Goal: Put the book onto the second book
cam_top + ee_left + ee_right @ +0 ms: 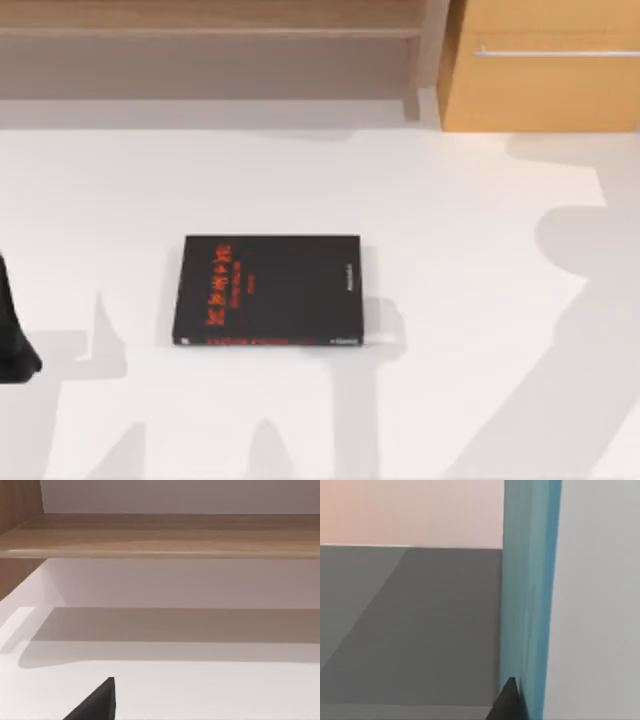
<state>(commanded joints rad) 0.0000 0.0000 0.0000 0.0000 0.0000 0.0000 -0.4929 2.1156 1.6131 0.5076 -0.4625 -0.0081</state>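
Note:
The second book (270,290), black with red lettering on its cover and spine, lies flat in the middle of the white table (480,250). The light blue book (530,590) shows close up in the right wrist view as a teal slab standing on edge before the camera. My right gripper (509,702) is shut on the book, one dark fingertip pressed against the teal side. My left gripper (95,705) is parked at the table's left edge, well clear of the black book, and its arm (14,340) is a dark shape there.
A wooden shelf (210,30) runs along the back of the table, with a wooden cabinet (545,70) and its metal handle at the back right. Arm shadows fall across the table's right and front.

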